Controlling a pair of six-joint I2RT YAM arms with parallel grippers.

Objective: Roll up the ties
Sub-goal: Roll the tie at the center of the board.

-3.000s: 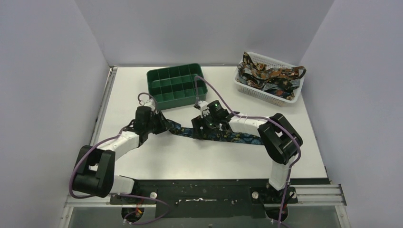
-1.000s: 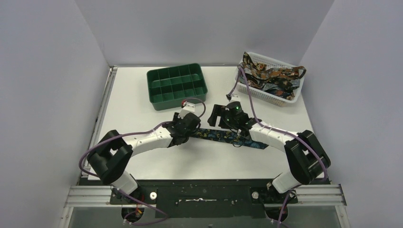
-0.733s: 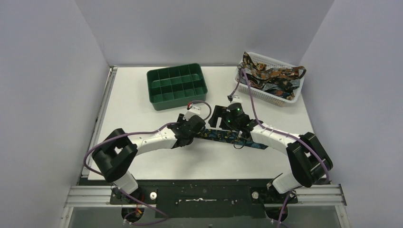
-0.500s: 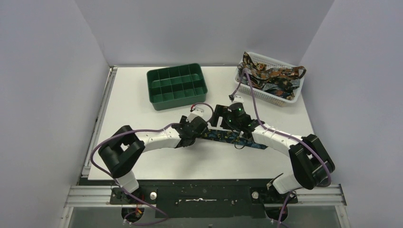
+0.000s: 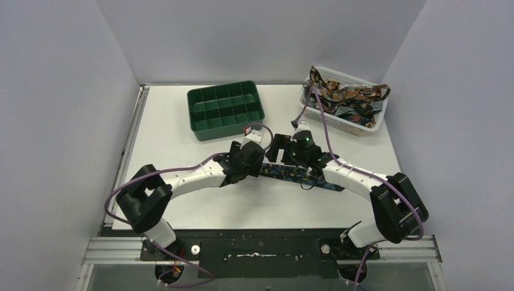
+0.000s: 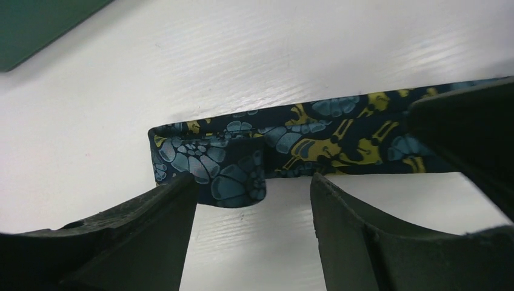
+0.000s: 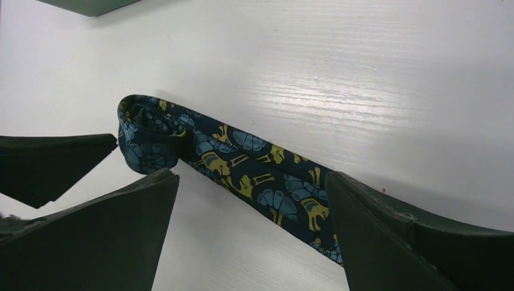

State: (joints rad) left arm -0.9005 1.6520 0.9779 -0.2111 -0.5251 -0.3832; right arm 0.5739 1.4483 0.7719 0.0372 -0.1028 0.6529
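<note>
A green compartment tray point(image 5: 230, 132) is sitting at the far centre-left of the table point(image 5: 242, 206), with its grid of dividers facing up. A white mesh basket point(image 5: 336, 121) is standing at the far right. A heap of ties point(image 5: 345, 97) is filling it, and some loops are hanging over its rim. One more tie point(image 5: 297, 176) is lying flat on the table in front of the tray. It is running from the centre toward the right, apart from both containers.

I am reaching both arms inward so that the two wrists are coming close together over that tie. My left arm point(image 5: 188, 177) is stretching low from its base toward the centre. My right arm point(image 5: 348, 174) is reaching from its base and pointing left.

My left gripper point(image 6: 251, 182) is standing partly open, with its jaws aiming at the tie's left end. That end is folded over on itself into a short first turn. The fold is lying just ahead of the gap between the two fingers point(image 6: 163, 230). One finger is sitting just beside the fold, and I cannot tell from the wrist view whether it is touching the fabric.

My right gripper point(image 7: 251, 179) is standing wide open and is straddling the tie just right of the fold. The fabric is passing through the gap between its jaws, lying free on the table.
</note>
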